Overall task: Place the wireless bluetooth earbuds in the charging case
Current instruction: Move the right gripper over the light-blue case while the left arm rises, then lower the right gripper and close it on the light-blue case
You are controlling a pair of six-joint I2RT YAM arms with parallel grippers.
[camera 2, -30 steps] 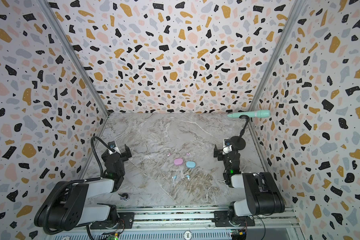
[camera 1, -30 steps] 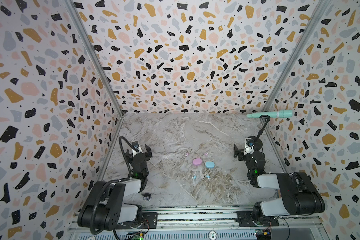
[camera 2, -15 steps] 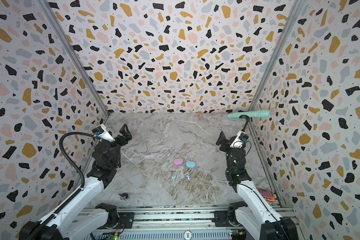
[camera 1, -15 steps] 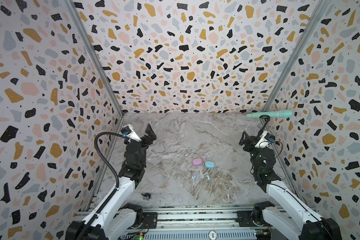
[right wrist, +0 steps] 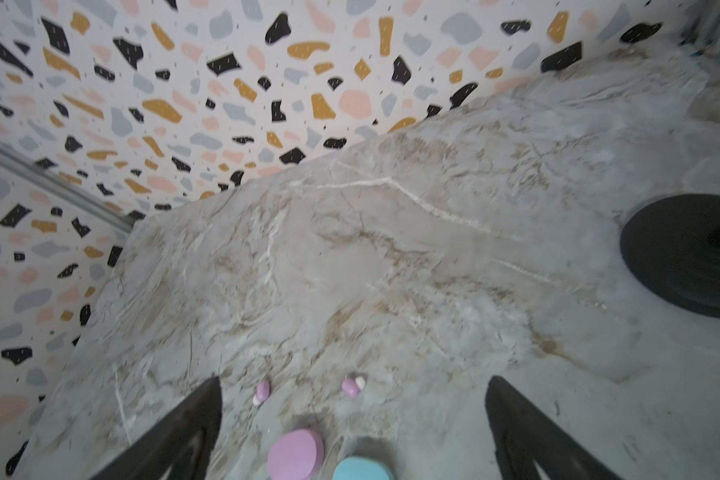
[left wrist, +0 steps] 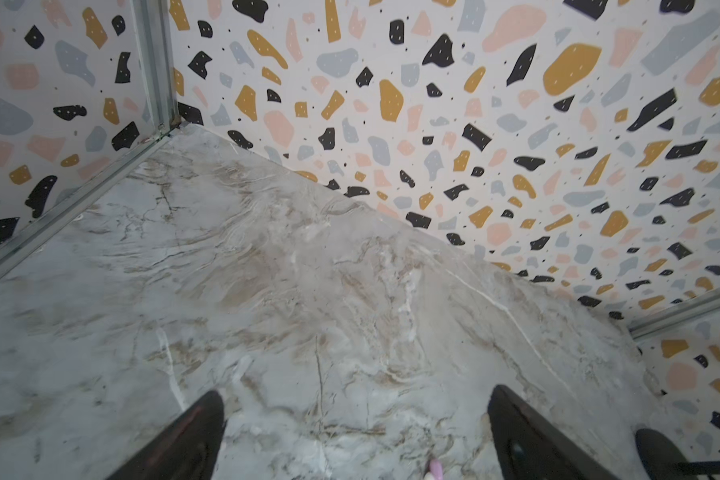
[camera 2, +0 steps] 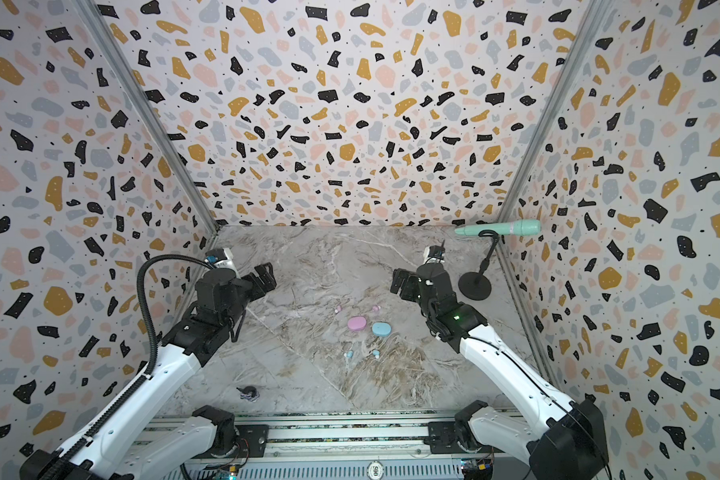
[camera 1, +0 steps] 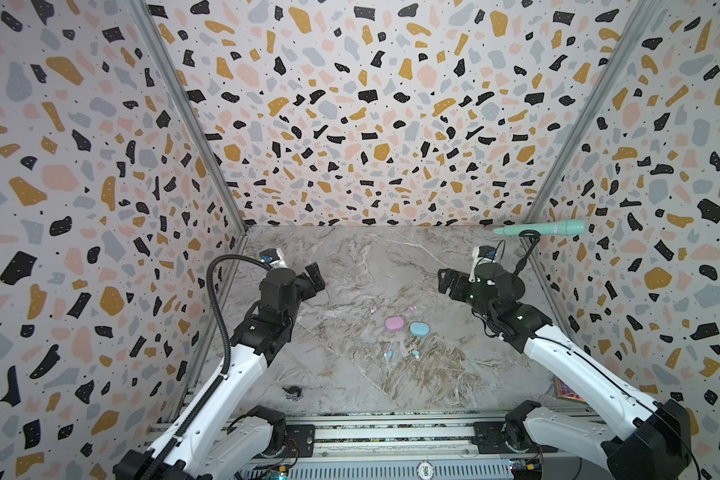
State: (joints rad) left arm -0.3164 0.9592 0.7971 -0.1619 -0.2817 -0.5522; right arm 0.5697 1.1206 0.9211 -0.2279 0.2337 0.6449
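Note:
Two oval charging cases lie shut side by side mid-table in both top views: a pink case (camera 1: 394, 323) (camera 2: 357, 323) and a blue case (camera 1: 419, 329) (camera 2: 381, 329). Two pink earbuds (camera 1: 374, 308) (camera 1: 411, 308) lie just behind them, and two blue earbuds (camera 1: 388, 354) (camera 1: 415, 353) just in front. My left gripper (camera 1: 314, 276) (left wrist: 356, 390) hangs open, left of the cases and further back, holding nothing. Over on the right, my right gripper (camera 1: 445, 282) (right wrist: 354, 379) is also open and empty. Its wrist view shows the pink earbuds (right wrist: 262, 390) (right wrist: 351, 386) and both cases (right wrist: 295, 455) (right wrist: 362, 469) below.
A mint microphone (camera 1: 549, 228) sits on a black stand whose round base (camera 2: 474, 284) rests at the back right, close behind my right arm. A small dark object (camera 1: 294, 392) lies near the front left. Patterned walls enclose three sides of the marble table (camera 1: 350, 266).
Both arms have unfolded from their tucked pose at the front and reached up and toward the back. Both grippers stayed open. The cases and earbuds have not moved.

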